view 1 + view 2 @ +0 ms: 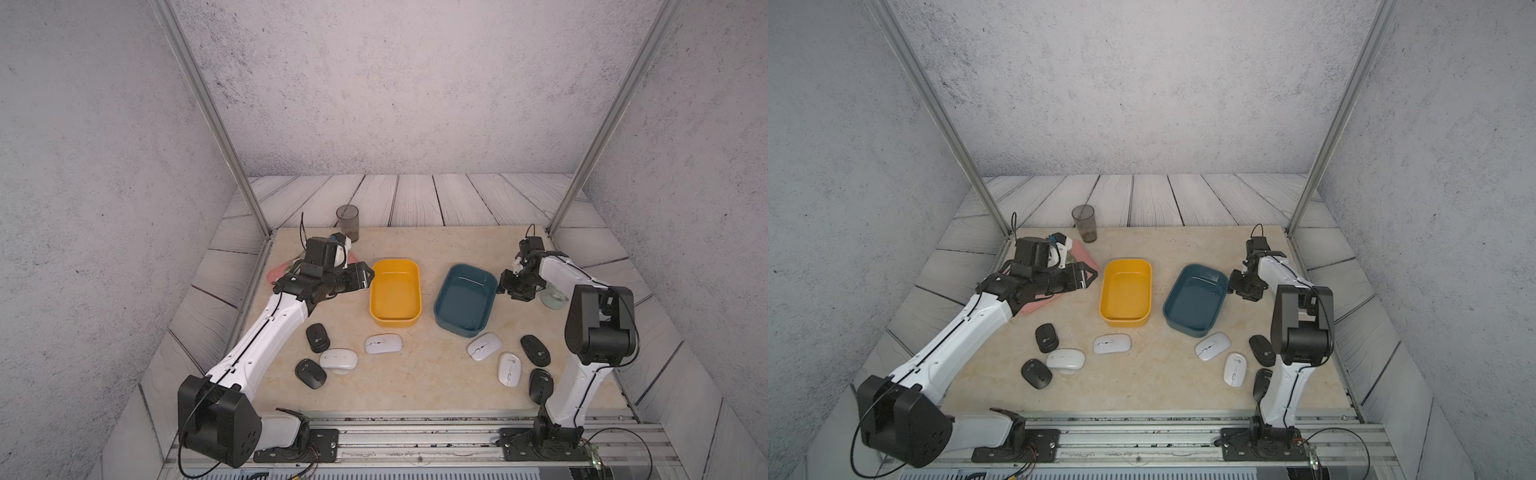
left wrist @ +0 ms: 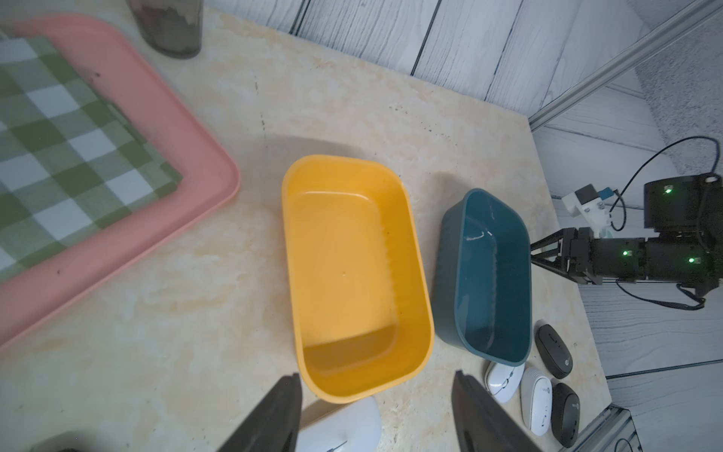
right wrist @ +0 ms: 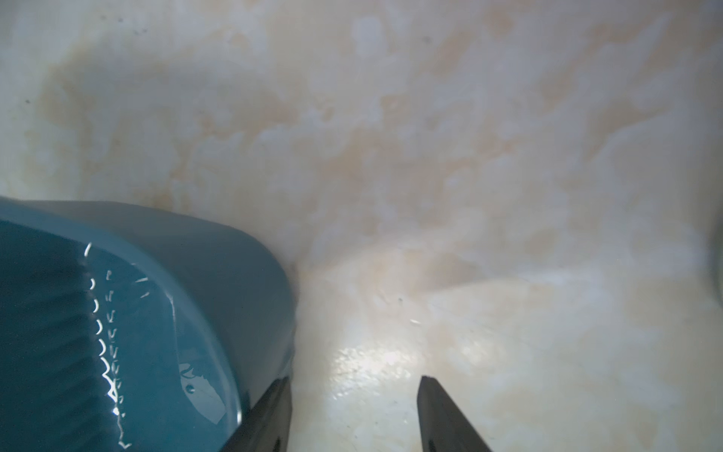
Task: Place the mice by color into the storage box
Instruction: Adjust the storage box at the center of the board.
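Note:
Two empty storage boxes stand mid-table, a yellow box and a teal box. Several mice lie in front of them. On the left are a white mouse, a second white one and two black mice. On the right are two white mice and two black ones. My left gripper hangs open beside the yellow box's left rim. My right gripper is open just right of the teal box, holding nothing.
A pink tray with a green checked cloth lies at the back left under my left arm. Behind it stands a dark cup. A clear glass dish sits behind my right arm. Metal posts frame the back corners.

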`<state>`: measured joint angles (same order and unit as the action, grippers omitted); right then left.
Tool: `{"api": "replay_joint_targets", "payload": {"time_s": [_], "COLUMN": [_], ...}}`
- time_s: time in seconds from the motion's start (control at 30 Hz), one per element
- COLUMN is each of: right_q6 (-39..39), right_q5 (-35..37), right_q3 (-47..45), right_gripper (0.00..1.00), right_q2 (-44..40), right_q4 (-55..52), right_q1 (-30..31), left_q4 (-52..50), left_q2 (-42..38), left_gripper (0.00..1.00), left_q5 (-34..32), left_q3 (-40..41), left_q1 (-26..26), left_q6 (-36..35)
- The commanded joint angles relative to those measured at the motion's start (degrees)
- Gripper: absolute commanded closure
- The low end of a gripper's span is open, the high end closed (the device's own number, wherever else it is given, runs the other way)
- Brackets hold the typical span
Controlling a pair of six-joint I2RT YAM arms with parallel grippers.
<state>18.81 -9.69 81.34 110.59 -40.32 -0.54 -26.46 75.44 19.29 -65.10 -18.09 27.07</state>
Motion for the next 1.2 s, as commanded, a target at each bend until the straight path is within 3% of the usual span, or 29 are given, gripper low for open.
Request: {"api": "replay_joint_targets", "payload": {"time_s": [0.0, 0.33, 0.43, 0.57, 0.63, 0.7, 0.97, 1.17], "right_q6": [-0.6, 1.1, -0.7, -5.3, -6.1, -5.9, -1.4, 2.8], "right_q5": [-1.9, -5.6, -5.3, -2.3, -3.0, -1.6, 2.6, 4.6], "right_q3": [2.5, 10.1, 9.4, 2.0, -3.2, -8.1, -20.8, -24.2], "right_gripper": [0.44, 0.45, 0.41, 0.31, 0.29, 0.24, 0.04, 0.0], "right_q2": [3.7, 7.0, 5.4, -3.9, -10.0, -16.3, -34.5, -40.6], "right_q4": [-1.5, -2.1, -2.6, -2.9, -2.8, -4.3, -10.6, -16.8], "right_q1": [1.3, 6.1, 6.0, 5.9, 5.9, 5.9, 5.9, 5.9], "left_q4": [-0.5, -1.3, -1.4, -1.2, -0.9, -0.9, -4.0, -5.0], "left_q2": [-2.5, -7.1, -9.6, -15.1, -18.3, -21.2, -27.4, -29.5], "left_gripper": [0.33, 0.33, 0.33, 0.28, 0.12, 0.06, 0.05, 0.06], "left_q5": [0.2, -0.1, 0.4, 1.8, 1.8, 2.7, 5.1, 4.6], "left_q3": [3.0, 9.2, 10.9, 12.8, 14.4, 15.9, 19.1, 21.5], "left_q1": [1.2, 1.4, 1.4, 1.4, 1.4, 1.4, 0.5, -3.0], "left_q6": [0.3, 0.9, 0.8, 0.5, 0.5, 0.5, 1.6, 3.2]}}
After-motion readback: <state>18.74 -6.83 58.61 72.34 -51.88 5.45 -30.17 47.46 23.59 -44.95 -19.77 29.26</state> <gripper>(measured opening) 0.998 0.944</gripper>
